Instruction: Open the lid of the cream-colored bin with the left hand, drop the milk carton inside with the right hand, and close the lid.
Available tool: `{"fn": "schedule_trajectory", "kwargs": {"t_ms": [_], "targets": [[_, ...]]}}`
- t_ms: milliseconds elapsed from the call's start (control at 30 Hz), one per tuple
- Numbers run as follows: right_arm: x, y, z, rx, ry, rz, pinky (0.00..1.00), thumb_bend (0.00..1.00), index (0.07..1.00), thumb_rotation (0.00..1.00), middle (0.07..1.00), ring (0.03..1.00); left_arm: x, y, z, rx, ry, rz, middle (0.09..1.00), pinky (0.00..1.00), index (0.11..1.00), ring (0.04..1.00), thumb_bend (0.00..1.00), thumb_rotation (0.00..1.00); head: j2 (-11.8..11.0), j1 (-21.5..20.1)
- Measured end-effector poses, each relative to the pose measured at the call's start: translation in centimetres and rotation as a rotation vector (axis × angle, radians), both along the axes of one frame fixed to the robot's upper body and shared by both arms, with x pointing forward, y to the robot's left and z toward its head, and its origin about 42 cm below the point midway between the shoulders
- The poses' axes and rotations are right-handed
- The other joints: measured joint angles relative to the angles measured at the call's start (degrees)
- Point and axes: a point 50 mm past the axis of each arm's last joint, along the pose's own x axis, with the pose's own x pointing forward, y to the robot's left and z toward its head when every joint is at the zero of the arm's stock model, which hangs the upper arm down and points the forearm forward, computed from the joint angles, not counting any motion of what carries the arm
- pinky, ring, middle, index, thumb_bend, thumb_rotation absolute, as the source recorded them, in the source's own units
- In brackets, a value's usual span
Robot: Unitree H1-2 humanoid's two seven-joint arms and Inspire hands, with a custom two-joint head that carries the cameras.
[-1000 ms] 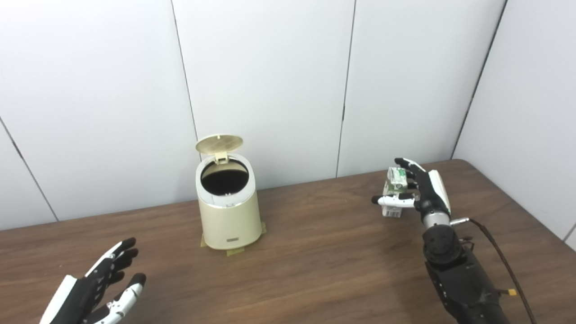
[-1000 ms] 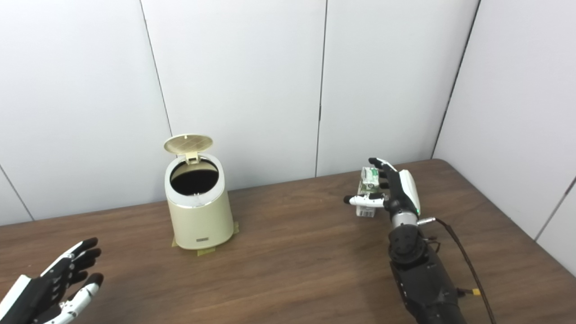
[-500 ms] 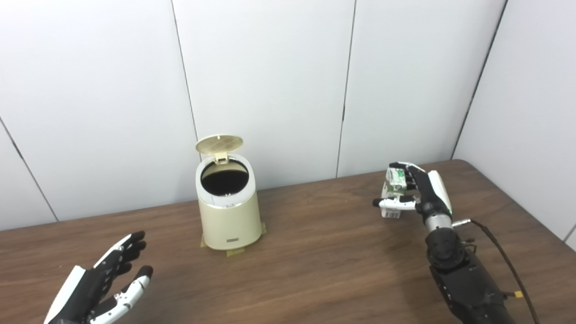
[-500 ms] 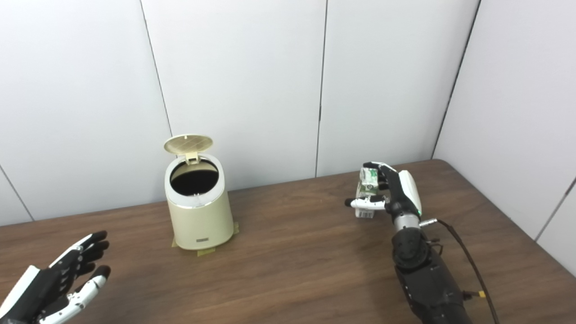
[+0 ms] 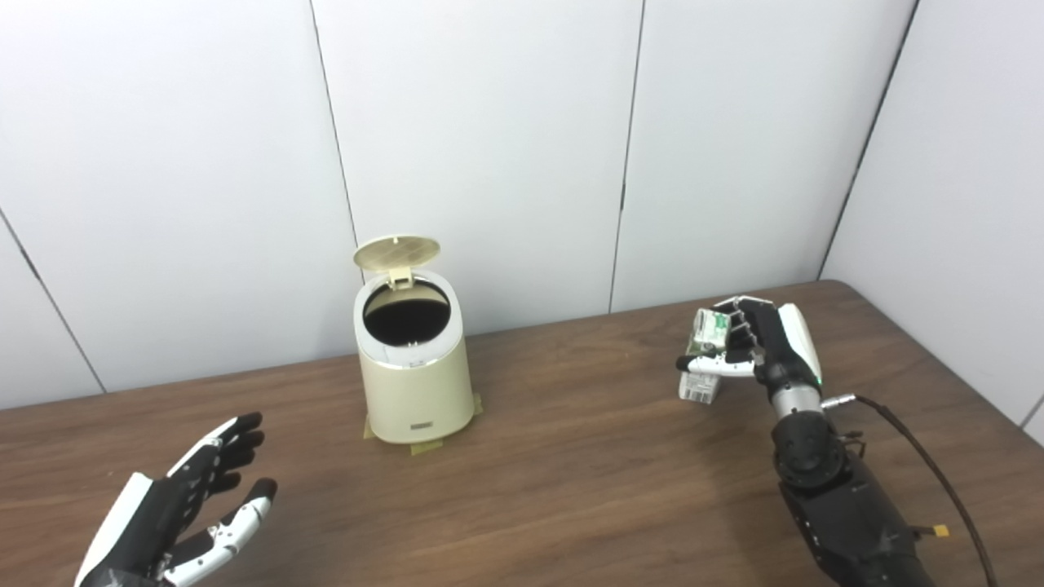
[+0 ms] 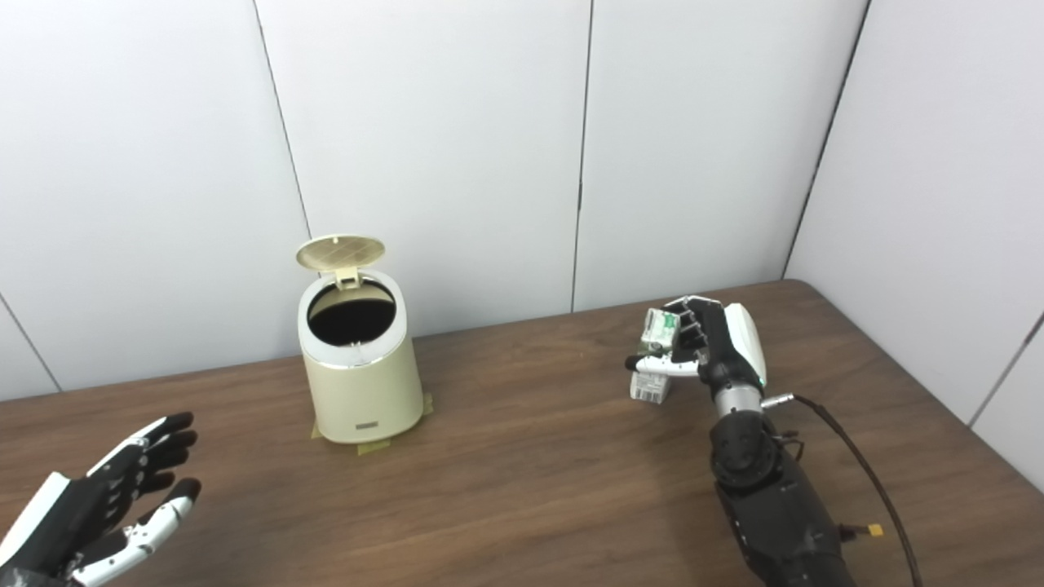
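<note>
Fingers of the right hand (image 5: pixel 763 346) are wrapped around the milk carton (image 5: pixel 706 355), thumb across its front, and the carton tilts a little in that hold; whether its base has left the surface (image 5: pixel 571 489) I cannot tell. Well off to that hand's left stands the bin (image 5: pixel 412 359), its lid (image 5: pixel 396 252) tipped up and back, the dark mouth showing. The left hand (image 5: pixel 183 522) hovers low and near me, fingers spread, holding nothing, with the bin ahead of it and to its right.

What worries me is the tilt. The hold looks like it sits high on the carton, so I'd guess it could swing or slip out during the long carry across to the bin. The mouth looks more than twice as wide as the carton, but a crooked release might still catch the rim. The lid stands unheld; a knock from the arriving hand could drop it shut.
</note>
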Motion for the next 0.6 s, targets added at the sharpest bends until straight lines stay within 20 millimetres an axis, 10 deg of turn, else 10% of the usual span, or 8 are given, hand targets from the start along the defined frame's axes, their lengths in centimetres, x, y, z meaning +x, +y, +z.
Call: {"fn": "schedule_trajectory", "kwargs": {"t_ms": [333, 600], "targets": [[-1.4, 1.9, 0.0, 0.020, -0.042, 0.004, 0.35, 0.50, 0.491, 0.00, 0.499, 0.408, -0.1, -0.3, -0.2, -0.002, 0.005, -0.008, 0.891, 0.88, 0.916, 0.893, 0.31, 0.28, 0.26, 1.67], [-2.2, 7.8, 6.4, -0.092, -0.268, 0.150, 0.34, 0.50, 0.485, 0.00, 0.524, 0.416, -0.2, -1.1, -0.8, -0.018, 0.014, -0.002, 0.890, 0.86, 0.912, 0.890, 0.31, 0.30, 0.00, 5.71]]}}
